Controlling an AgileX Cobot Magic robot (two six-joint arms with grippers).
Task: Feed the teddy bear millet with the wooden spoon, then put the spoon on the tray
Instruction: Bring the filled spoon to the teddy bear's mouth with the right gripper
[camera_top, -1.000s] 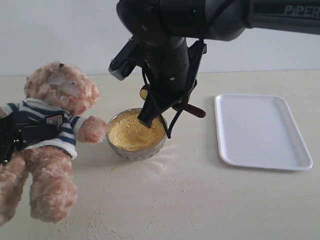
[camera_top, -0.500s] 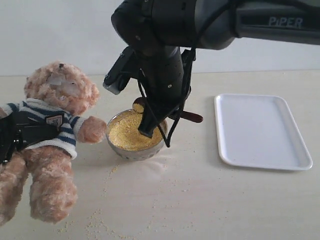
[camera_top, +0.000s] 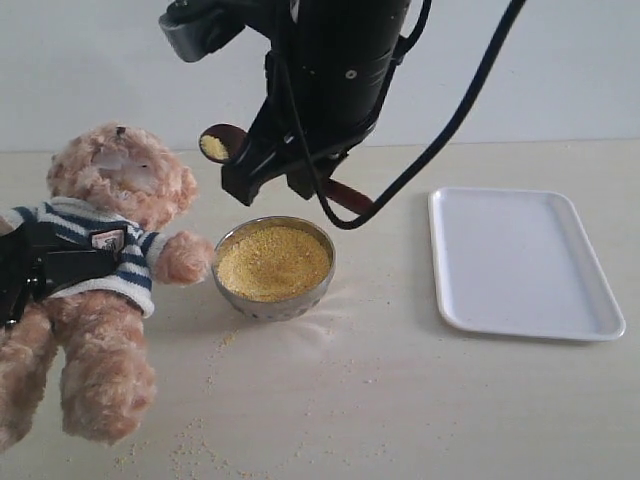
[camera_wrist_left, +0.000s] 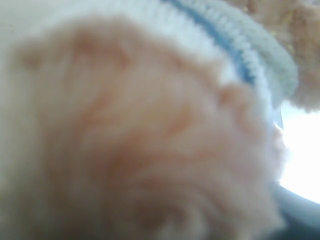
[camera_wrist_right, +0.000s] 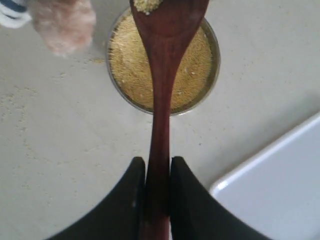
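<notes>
The teddy bear (camera_top: 120, 180) sits at the left with a paw (camera_wrist_right: 62, 25) beside the metal bowl (camera_top: 320, 285) of millet (camera_top: 272, 262). My right gripper (camera_top: 285, 178) hangs above the bowl, shut on the handle of the wooden spoon (camera_wrist_right: 162, 75). The spoon's oval end (camera_top: 218, 145) carries a little millet and is in the air a short way from the bear's head. My left gripper (camera_top: 40, 268) is shut on the bear's striped torso; the left wrist view shows only blurred fur (camera_wrist_left: 140, 150) and sweater. The white tray (camera_top: 525, 262) lies to the right.
Loose millet grains (camera_top: 200, 440) are scattered on the beige table in front of the bowl and the bear. The right arm's black cable (camera_top: 440, 140) loops down between bowl and tray. A pale wall stands behind the table.
My right gripper has risen out of the bowl and swung left toward the bear, taking the spoon with a little millet up with it. Bear, bowl and tray stay put.
</notes>
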